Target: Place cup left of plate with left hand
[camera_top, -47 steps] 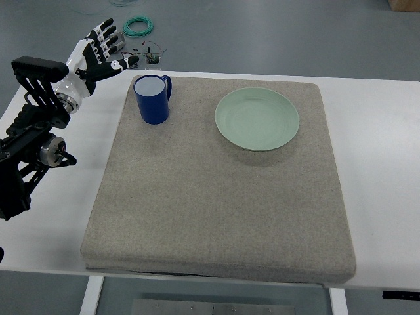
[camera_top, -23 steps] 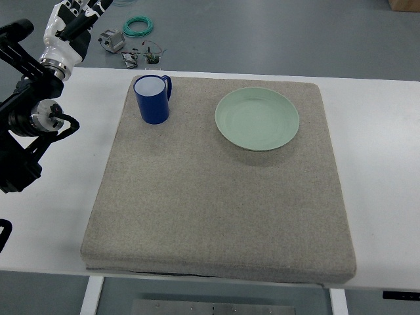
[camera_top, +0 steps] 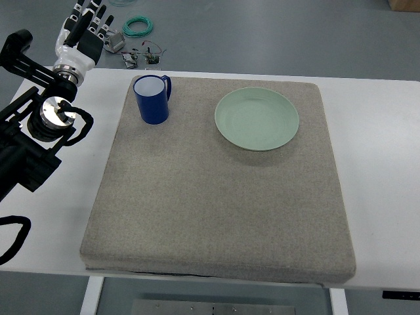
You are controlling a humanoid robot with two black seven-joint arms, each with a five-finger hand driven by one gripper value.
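Top view: blue cup (camera_top: 151, 99) stands left of plate (camera_top: 256, 119), well apart from the left hand (camera_top: 84, 33), fingers (camera_top: 92, 16) spread, empty.

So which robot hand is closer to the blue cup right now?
The left. The left robot hand is up past the table's far-left corner, fingers open, apart from the blue cup, which stands on the grey mat. The right robot hand isn't in view at all.

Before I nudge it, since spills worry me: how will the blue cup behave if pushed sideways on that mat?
The blue cup looks rigid, so it should not deform. Being taller than wide on the fabric-like mat, it may tip rather than slide. Its handle would probably stop it rolling far.
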